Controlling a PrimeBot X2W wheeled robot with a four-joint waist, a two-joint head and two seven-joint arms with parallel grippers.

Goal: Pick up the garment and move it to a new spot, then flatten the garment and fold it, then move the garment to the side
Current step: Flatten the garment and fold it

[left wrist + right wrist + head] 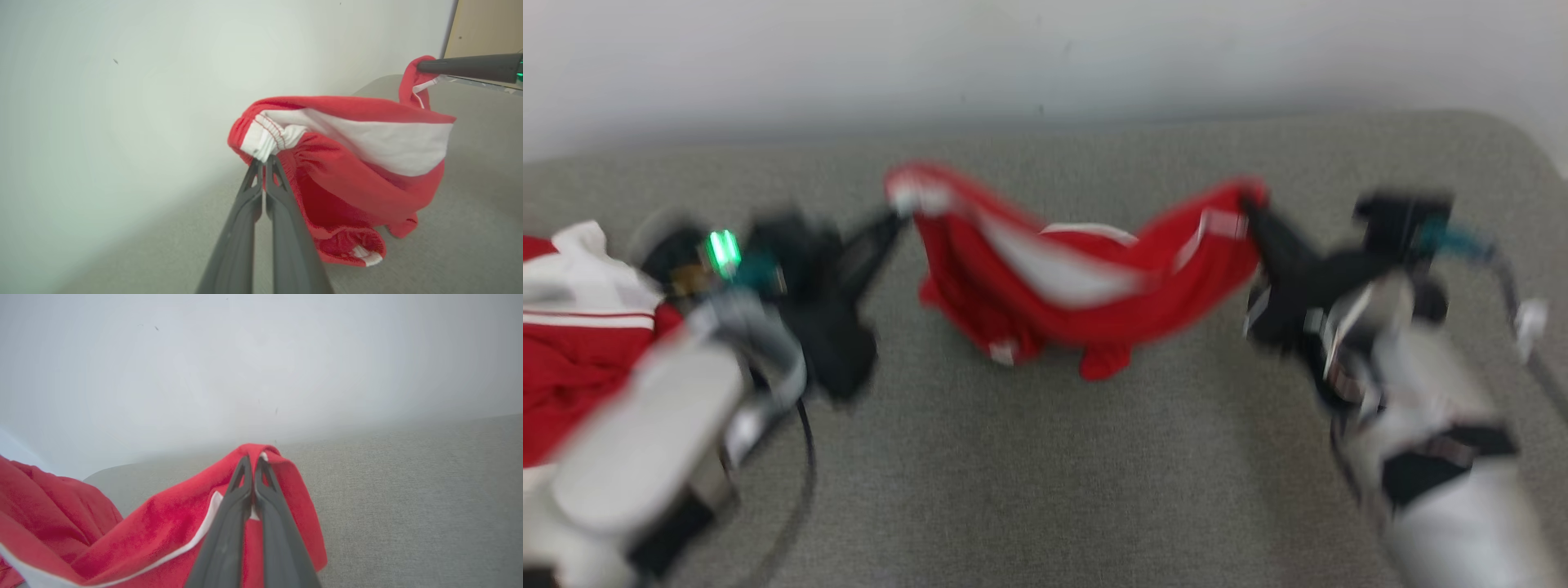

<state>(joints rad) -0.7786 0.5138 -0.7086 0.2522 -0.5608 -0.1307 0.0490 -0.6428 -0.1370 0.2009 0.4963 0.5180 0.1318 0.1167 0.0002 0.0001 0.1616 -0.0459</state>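
Note:
The garment (1078, 282) is red with white panels and hangs stretched between my two grippers above the grey surface, sagging in the middle. My left gripper (900, 214) is shut on its left end; the left wrist view shows those fingers pinching the white elastic band (261, 141) of the garment (351, 171), my left gripper (263, 161) pressed together. My right gripper (1250, 204) is shut on the right end, and in the right wrist view my right gripper (252, 459) clamps a red fold of the garment (163, 522). The head view is blurred.
A second red and white garment (572, 327) lies at the left edge of the grey padded surface (1045, 474). A white wall (1045, 57) runs along the far side. The surface's rounded corner is at the far right.

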